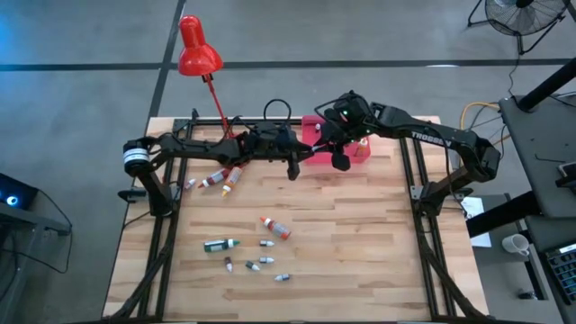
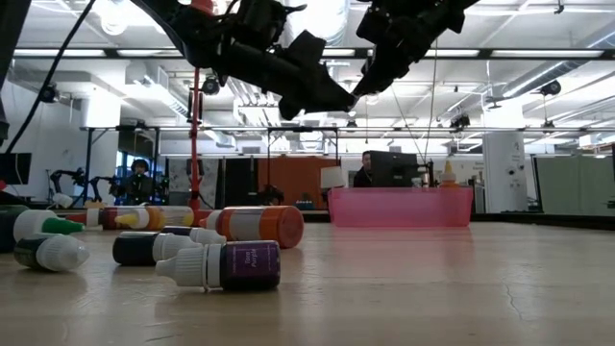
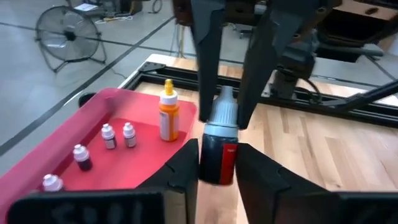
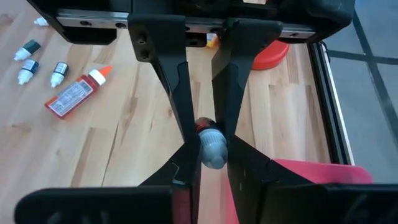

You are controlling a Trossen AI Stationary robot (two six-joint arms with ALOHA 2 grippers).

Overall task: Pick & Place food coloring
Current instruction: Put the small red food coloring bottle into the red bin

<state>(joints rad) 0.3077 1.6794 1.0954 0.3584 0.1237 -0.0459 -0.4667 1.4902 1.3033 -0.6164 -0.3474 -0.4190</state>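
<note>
Hand-over of a food coloring bottle beside the pink tray

Both tools meet above the far middle of the table (image 1: 360,234): the left tool (image 3: 216,163) grips the body of a grey-capped bottle (image 3: 219,138), while the right tool (image 4: 209,144) pinches its cap end. It looks like a mid-air transfer just left of the pink tray (image 3: 134,158), which already holds several small bottles and an orange one (image 3: 168,117). Next, one tool must let go so the other can lower the bottle inside. More bottles (image 1: 270,227) lie nearer on the table.
</note>
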